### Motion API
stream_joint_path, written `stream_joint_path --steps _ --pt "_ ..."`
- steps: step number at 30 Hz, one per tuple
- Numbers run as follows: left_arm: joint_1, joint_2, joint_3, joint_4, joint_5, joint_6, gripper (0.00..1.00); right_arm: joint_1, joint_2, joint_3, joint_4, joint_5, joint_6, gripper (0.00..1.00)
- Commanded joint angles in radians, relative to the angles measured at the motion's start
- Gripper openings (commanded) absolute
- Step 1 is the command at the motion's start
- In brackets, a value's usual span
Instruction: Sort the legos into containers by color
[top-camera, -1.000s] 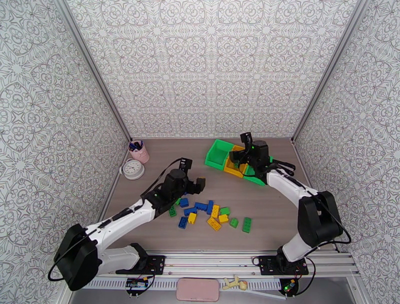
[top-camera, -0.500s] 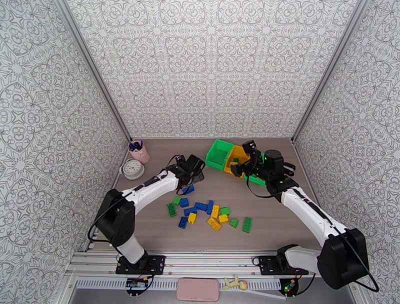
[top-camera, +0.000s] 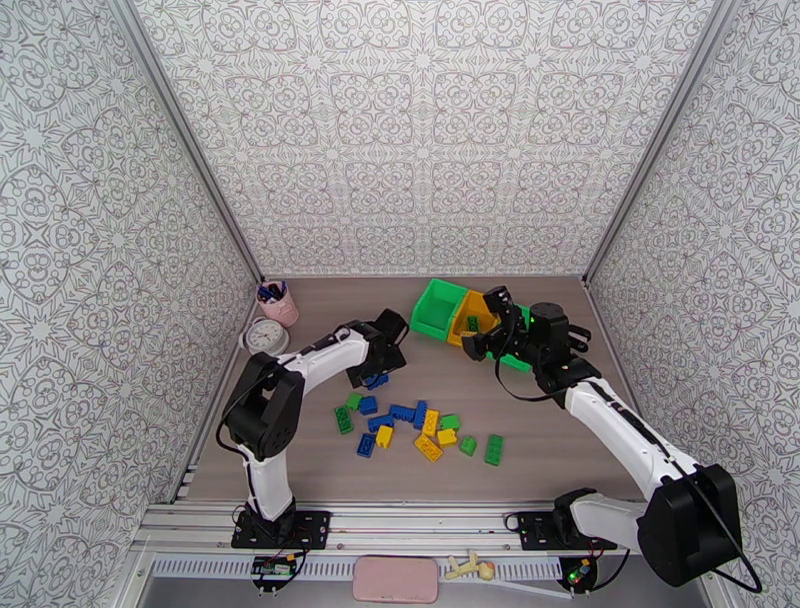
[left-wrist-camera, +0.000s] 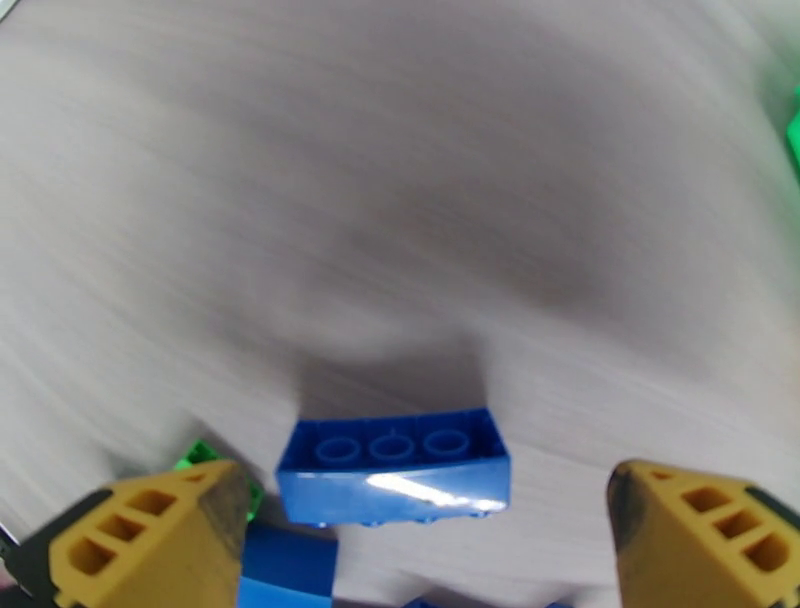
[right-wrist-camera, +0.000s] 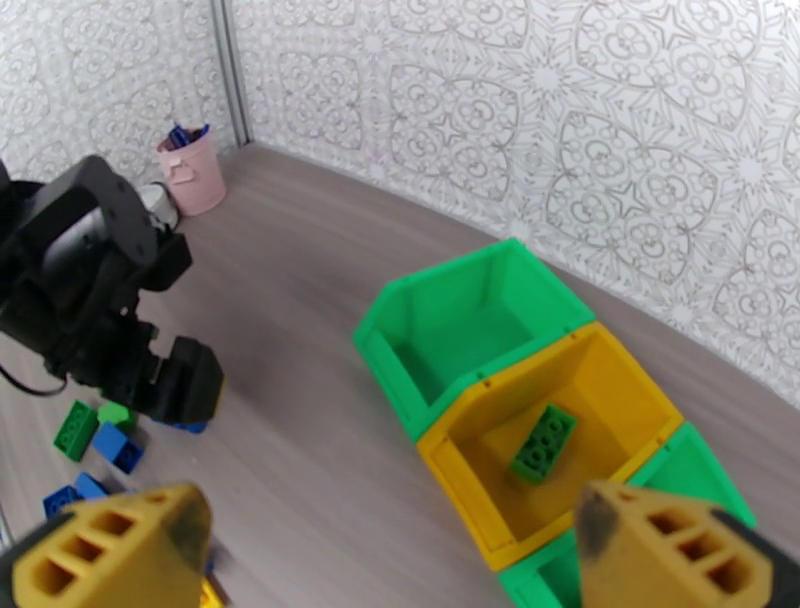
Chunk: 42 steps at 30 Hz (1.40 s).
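Left pincer (left-wrist-camera: 420, 508): jaws stood wide apart, holding nothing, low over a blue brick (left-wrist-camera: 395, 480) on the counter (left-wrist-camera: 400, 200).
Right pincer (right-wrist-camera: 390, 530): jaws spread wide, nothing gripped, raised near the containers (right-wrist-camera: 590, 362).
Containers: three joined bins in a row, green, yellow-orange, green, at the counter's far right.
Green brick (right-wrist-camera: 545, 443): lay inside the yellow-orange middle bin.
Legos (top-camera: 425, 432): blue, green and yellow pieces lay loose mid-counter, well apart from the bins.
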Motion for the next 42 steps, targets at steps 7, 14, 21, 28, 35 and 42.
stream_joint_path --steps 7,14,21,28,35,42 --pt "0.013 0.075 0.043 -0.018 0.051 0.025 0.89 0.007 -0.006 -0.013 -0.016 -0.019 -0.006 0.99" --pt "0.018 0.084 0.038 -0.012 0.057 0.014 0.74 0.007 -0.006 -0.019 -0.002 -0.017 -0.009 1.00" --pt "0.017 0.070 0.038 -0.017 0.059 0.012 0.70 0.007 -0.013 -0.016 -0.009 -0.013 -0.011 1.00" --pt "0.016 -0.010 0.029 0.048 0.074 0.025 0.68 0.007 -0.043 -0.060 0.058 0.001 0.016 0.99" --pt "0.014 -0.071 0.043 0.200 0.112 0.066 0.65 0.006 -0.086 -0.110 0.131 0.038 0.046 0.99" --pt "0.011 -0.015 0.161 0.386 0.162 0.102 0.64 0.006 -0.096 -0.120 0.147 0.047 0.064 0.99"
